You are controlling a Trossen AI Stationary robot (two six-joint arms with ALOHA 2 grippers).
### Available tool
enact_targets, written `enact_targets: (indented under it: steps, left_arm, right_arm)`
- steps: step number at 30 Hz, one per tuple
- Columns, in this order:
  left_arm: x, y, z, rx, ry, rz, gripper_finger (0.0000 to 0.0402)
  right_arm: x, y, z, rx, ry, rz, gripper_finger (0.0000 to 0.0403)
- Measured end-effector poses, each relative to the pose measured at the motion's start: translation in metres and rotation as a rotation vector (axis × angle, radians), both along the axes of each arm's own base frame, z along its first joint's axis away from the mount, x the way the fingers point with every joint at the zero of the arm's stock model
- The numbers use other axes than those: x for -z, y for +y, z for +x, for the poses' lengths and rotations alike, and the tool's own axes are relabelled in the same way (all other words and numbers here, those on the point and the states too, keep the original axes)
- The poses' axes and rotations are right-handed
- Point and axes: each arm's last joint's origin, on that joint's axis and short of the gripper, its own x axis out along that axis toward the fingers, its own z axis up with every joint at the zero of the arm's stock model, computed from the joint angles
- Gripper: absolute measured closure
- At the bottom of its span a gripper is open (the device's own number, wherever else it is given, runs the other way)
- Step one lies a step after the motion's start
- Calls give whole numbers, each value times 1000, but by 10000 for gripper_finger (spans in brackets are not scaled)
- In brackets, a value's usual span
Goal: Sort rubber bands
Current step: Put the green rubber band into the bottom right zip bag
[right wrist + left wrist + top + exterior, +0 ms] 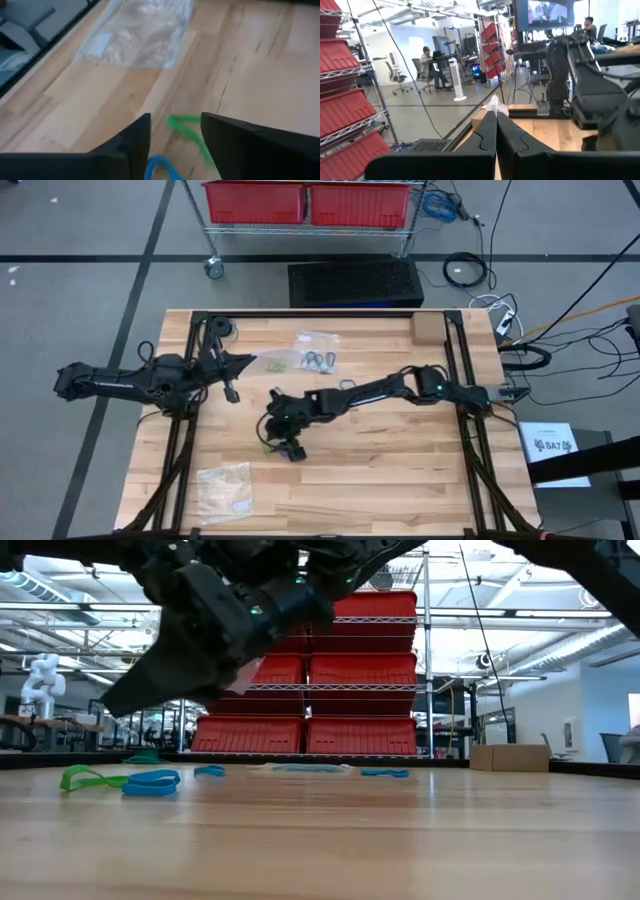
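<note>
Tabletop [260,70]: bands [187,127] (green, blue) between hand [175,145] fingers

surface [400,480]: pale wood planks, black frame | clear bag [222,490]: flat near front-left corner, well apart from cardboard box | cardboard box [427,328]: far-right corner | second clear bag [312,345]: far edge, left of box | rubber bands [318,361]: dark loops in or on second bag; green [85,778] and blue [152,782] loops nearer middle
</note>
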Motion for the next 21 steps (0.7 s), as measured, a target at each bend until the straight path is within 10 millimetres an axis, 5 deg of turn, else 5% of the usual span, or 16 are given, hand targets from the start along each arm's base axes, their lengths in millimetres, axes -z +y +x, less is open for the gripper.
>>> enact_targets:
  steps: [21]
  left_arm:
    - [2,0,-2,0,25,2,401]
  right_arm:
    - [22,-2,15,-65,10,-108,232]
